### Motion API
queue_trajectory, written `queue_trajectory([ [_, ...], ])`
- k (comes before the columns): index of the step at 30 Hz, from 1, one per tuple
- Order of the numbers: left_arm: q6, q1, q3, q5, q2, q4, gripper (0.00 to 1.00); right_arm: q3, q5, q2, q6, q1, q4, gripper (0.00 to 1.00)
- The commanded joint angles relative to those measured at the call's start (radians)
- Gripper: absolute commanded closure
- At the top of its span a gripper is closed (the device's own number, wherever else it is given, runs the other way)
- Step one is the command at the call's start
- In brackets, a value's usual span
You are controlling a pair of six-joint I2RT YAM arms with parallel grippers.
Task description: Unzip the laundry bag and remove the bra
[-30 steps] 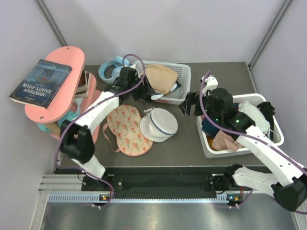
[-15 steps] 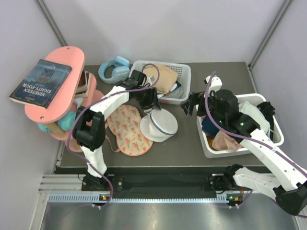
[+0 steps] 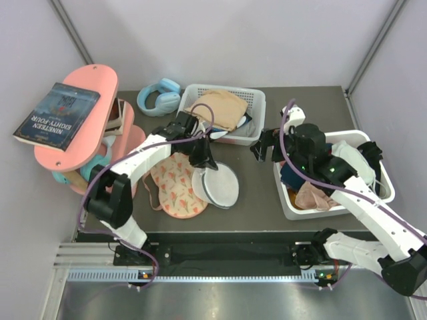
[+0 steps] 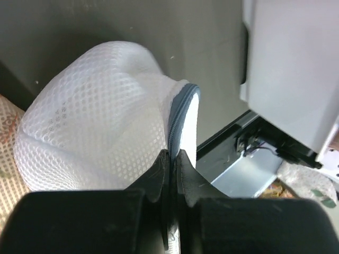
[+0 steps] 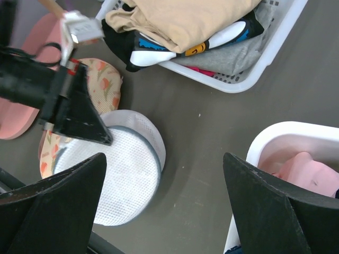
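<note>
The laundry bag, white mesh with a dark zip rim, is tipped up on the dark table, its flat round face towards the camera. My left gripper is shut on its far rim; in the left wrist view the fingers pinch the zip edge beside the mesh dome. A peach-pink cloth piece with small red flowers lies flat on the table just left of the bag, partly under it. My right gripper hangs open to the right of the bag, nothing between its fingers.
A white slatted basket with a tan garment and other clothes stands behind the bag. A white bin of clothes sits at the right under my right arm. Blue headphones lie at the back left, beside a pink shelf carrying a book.
My left gripper came down from the basket to the bag and shut on its rim. The bag tipped up and slid nearer. The right arm barely moved.
</note>
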Motion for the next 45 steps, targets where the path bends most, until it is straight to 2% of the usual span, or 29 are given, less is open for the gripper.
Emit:
queue_trajectory([
  [1, -0.157, 0.0, -0.014, -0.057, -0.161, 0.13, 1.0, 0.051, -0.008, 0.016, 0.007, 0.016, 0.031, 0.09],
  [5, -0.331, -0.003, -0.041, -0.176, -0.24, 0.282, 1.0, 0.07, -0.008, 0.035, 0.005, 0.026, 0.032, 0.09],
  [11, -0.643, -0.048, -0.156, -0.54, -0.352, 0.437, 1.0, 0.111, -0.006, 0.062, 0.008, 0.078, 0.037, 0.11],
  [14, -0.767, -0.088, -0.207, -0.721, -0.385, 0.422, 1.0, 0.123, -0.008, 0.079, 0.02, 0.111, 0.041, 0.12],
  [16, -0.834, -0.106, -0.224, -0.799, -0.396, 0.35, 1.0, 0.128, -0.009, 0.087, 0.025, 0.131, 0.041, 0.13],
  [17, -0.913, -0.12, -0.229, -0.848, -0.398, 0.319, 1.0, 0.128, -0.017, 0.091, 0.027, 0.135, 0.043, 0.14],
  [23, -1.096, -0.172, -0.293, -0.85, -0.369, 0.302, 1.0, 0.116, -0.125, 0.13, 0.036, 0.163, 0.071, 0.22],
  [26, -1.141, -0.198, -0.319, -0.858, -0.355, 0.325, 1.0, 0.113, -0.187, 0.157, 0.045, 0.178, 0.078, 0.27],
  [32, -1.237, -0.217, -0.33, -0.774, -0.304, 0.353, 1.0, 0.074, -0.32, 0.203, 0.045, 0.211, 0.095, 0.35],
  [35, -1.234, -0.218, -0.331, -0.741, -0.297, 0.357, 1.0, 0.057, -0.378, 0.203, 0.034, 0.22, 0.098, 0.37],
  [39, -1.228, -0.217, -0.331, -0.697, -0.304, 0.374, 1.0, 0.045, -0.42, 0.194, 0.022, 0.23, 0.121, 0.35],
  [45, -1.228, -0.214, -0.334, -0.666, -0.338, 0.37, 1.0, 0.053, -0.511, 0.285, 0.011, 0.234, 0.12, 0.38],
])
